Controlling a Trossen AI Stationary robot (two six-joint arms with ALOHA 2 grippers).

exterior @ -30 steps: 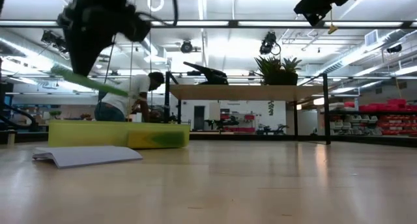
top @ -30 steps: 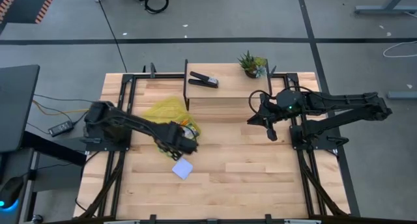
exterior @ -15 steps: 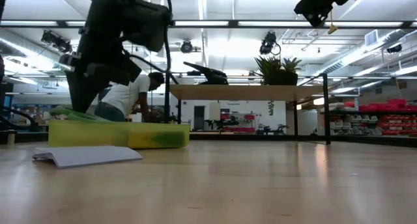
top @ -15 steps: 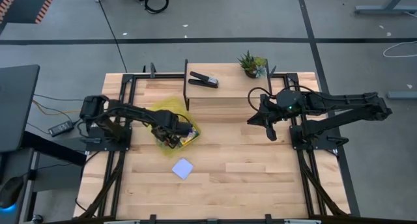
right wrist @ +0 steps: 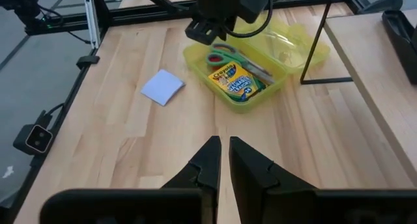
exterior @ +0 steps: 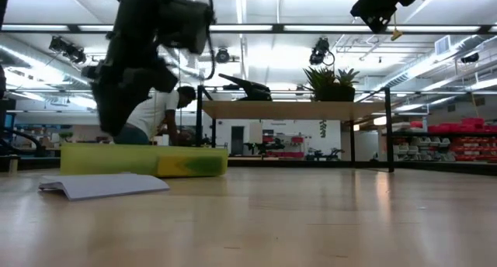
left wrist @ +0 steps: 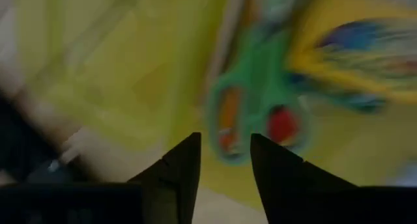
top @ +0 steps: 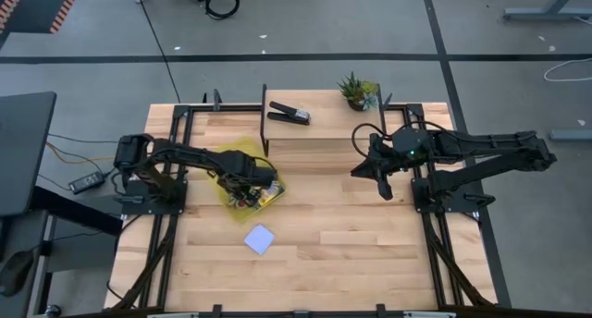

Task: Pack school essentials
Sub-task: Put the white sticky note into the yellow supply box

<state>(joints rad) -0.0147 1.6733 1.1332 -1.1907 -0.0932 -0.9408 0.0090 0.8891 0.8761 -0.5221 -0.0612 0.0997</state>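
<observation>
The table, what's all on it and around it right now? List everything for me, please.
yellow-green case: one, translucent yellow-green, lid open, on the left half of the table
crayon box: one, yellow with green, lying in the case
scissors: one pair, green handles, lying in the case beside the crayon box
notepad: one, pale blue, square, flat on the wood just outside the case
stapler: one, black, on the raised shelf at the back
potted plant: one, green, on the same shelf, right of the stapler
person: one, white top, bent over in the room behind
left gripper: dark, over the case, above the scissors, fingers parted
right gripper: dark, shut, raised over the table's right side
</observation>
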